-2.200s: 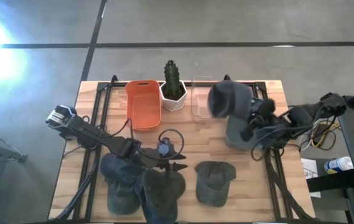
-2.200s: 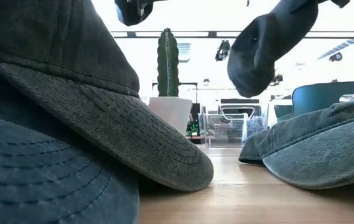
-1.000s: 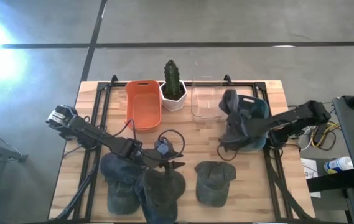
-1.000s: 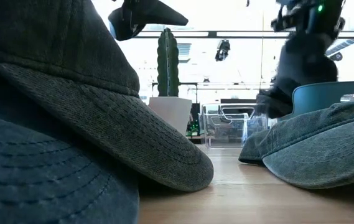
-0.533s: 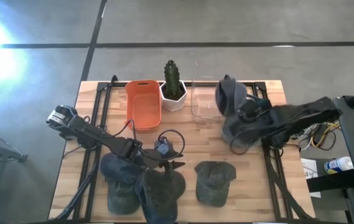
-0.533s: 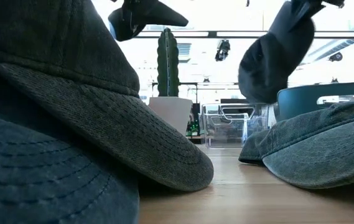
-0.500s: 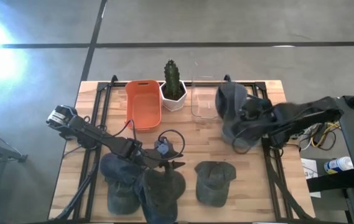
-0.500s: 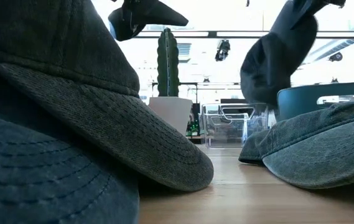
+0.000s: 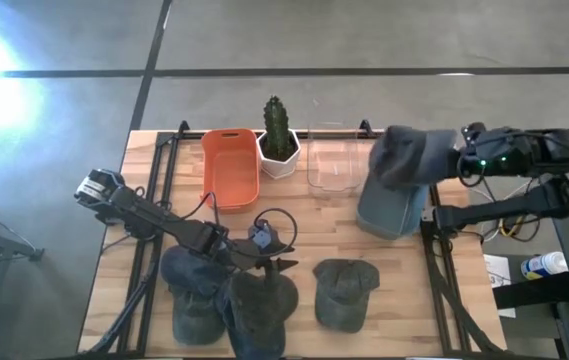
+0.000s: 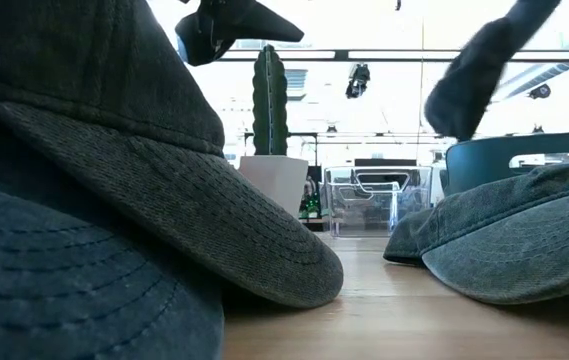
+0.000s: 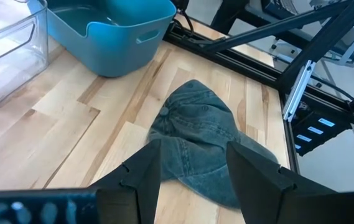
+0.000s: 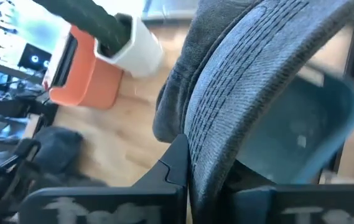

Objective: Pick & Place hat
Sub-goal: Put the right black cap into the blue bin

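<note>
A grey concrete floor surrounds the desk [image 9: 164, 150], a pale butcher-block wooden top in a black metal frame. Along its far edge stand an orange plastic bin [image 9: 229, 168], a ribbed green cactus [image 9: 276, 122] in a white faceted pot [image 9: 280, 160], a clear plastic container [image 9: 331, 165], and a teal plastic tub [image 9: 392, 210] with rounded corners.

The right tool [image 12: 192, 171] hangs above the teal tub, its fingers clamped on the stitched brim of a grey denim cap [image 9: 409, 155], whose soft crown droops over the tub's far side. In the right wrist view the brim's parallel rows of stitching curve across the frame with the tub's blue interior showing below.

The left tool [image 11: 189, 165] hovers low over the near middle of the desk with its dark angular fingers spread apart and holding nothing. Just beyond them lies a faded denim cap [image 11: 204, 146] flat on the wood. At least three more dark denim caps [image 9: 224, 300] lie heaped at the desk's near left, beneath the left arm.
</note>
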